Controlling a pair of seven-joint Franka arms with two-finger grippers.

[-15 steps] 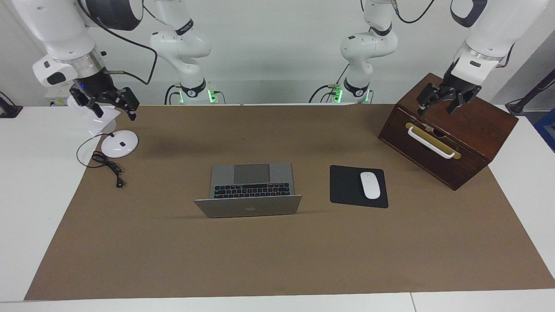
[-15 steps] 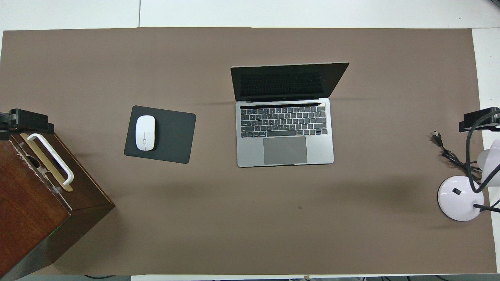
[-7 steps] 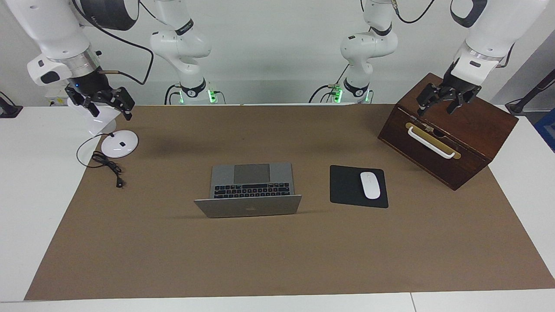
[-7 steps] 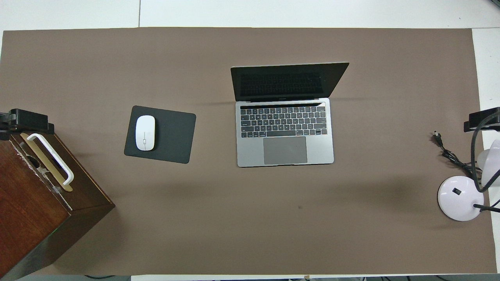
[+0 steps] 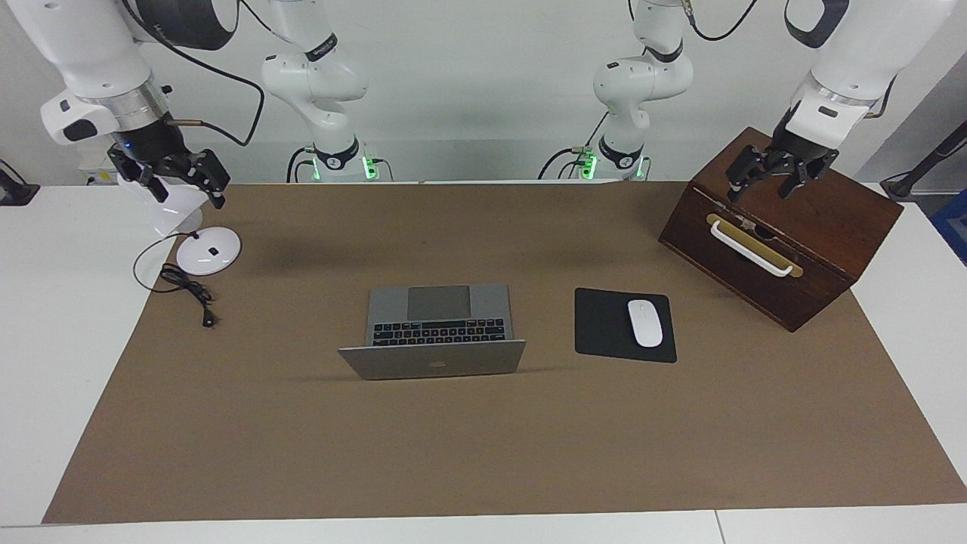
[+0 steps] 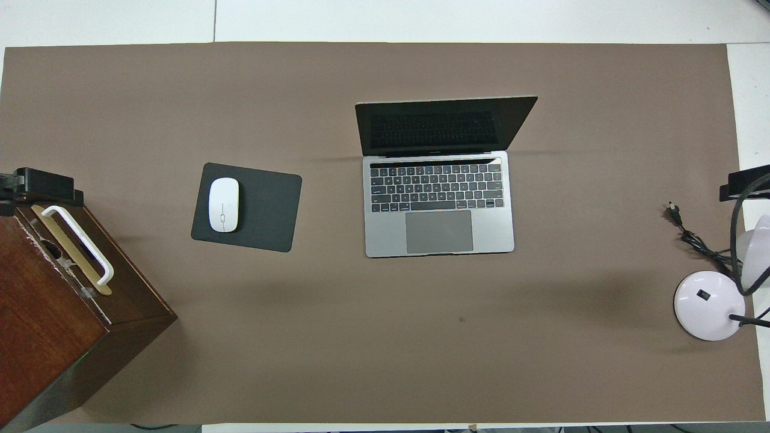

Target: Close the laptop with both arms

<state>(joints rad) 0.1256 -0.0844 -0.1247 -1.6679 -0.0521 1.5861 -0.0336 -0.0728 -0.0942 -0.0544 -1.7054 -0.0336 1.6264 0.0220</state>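
The silver-grey laptop (image 5: 437, 326) lies open in the middle of the brown mat, its screen dark. The lid stands at the edge farther from the robots. It also shows in the overhead view (image 6: 439, 204). My right gripper (image 5: 170, 176) is open and empty, up in the air over the white desk lamp at the right arm's end of the table. Only its tip (image 6: 746, 183) shows from above. My left gripper (image 5: 770, 177) is open and empty, just over the top of the wooden box, and its tip (image 6: 42, 185) shows in the overhead view. Both are well away from the laptop.
A black mouse pad (image 5: 604, 325) with a white mouse (image 5: 644, 323) lies between the laptop and the dark wooden box (image 5: 823, 227), which has a white handle. A white desk lamp (image 5: 208, 250) with a loose black cord (image 5: 185, 291) stands at the right arm's end.
My right gripper has drifted very slightly outward toward the right arm's end of the table. The left gripper and the laptop have not moved.
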